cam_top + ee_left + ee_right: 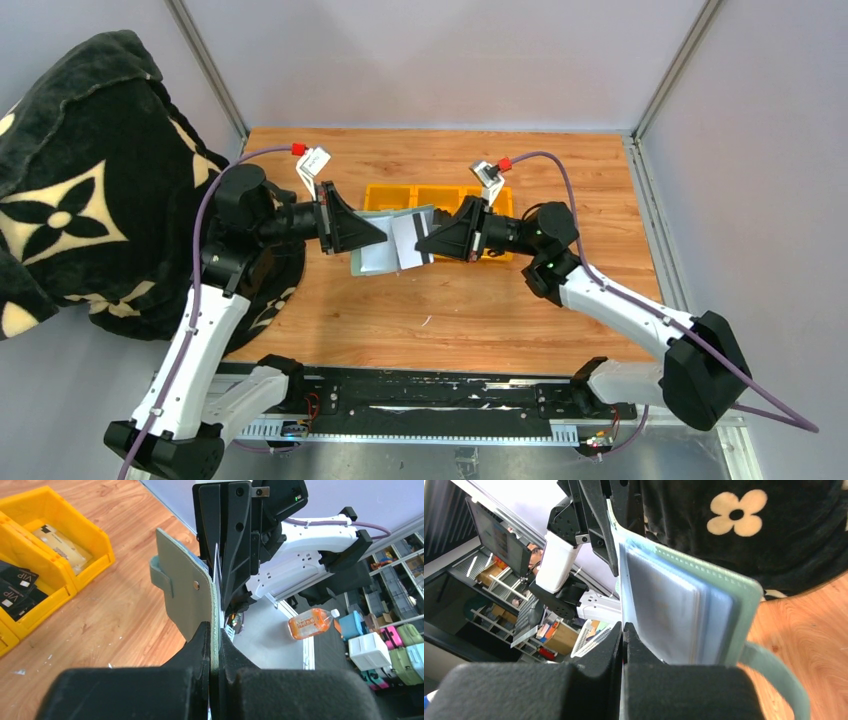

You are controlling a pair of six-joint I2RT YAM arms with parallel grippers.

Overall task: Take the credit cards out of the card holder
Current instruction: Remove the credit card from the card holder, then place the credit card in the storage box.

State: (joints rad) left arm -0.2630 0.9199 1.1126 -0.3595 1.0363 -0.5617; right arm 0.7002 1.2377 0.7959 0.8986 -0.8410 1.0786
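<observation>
- Wood bench (450, 310) between grey walls; black flowered blanket (70, 200) at the left, yellow tray (440, 187) at the far side.
- Holder (372, 258): sage bifold, opened out, held in the air between the two arms, just in front of the tray and clear of the bench.
- Left jaws: pressed together on one edge of the holder, pinching its soft cover.
- Card (408, 240): pale with a dark stripe, partly out of the holder on the right arm's side.
- Right jaws: pressed together on the card's free end.
- Handling, holder: probably light, soft and floppy, and its clear sleeves may cling. Best held at the edge opposite the pull.
- Handling, card: probably light, thin, stiff and slick. Grip it flat across the exposed end and draw it straight along the sleeve, or it may slip or bind.
- Second card: cannot tell whether it is in the sleeves.
</observation>
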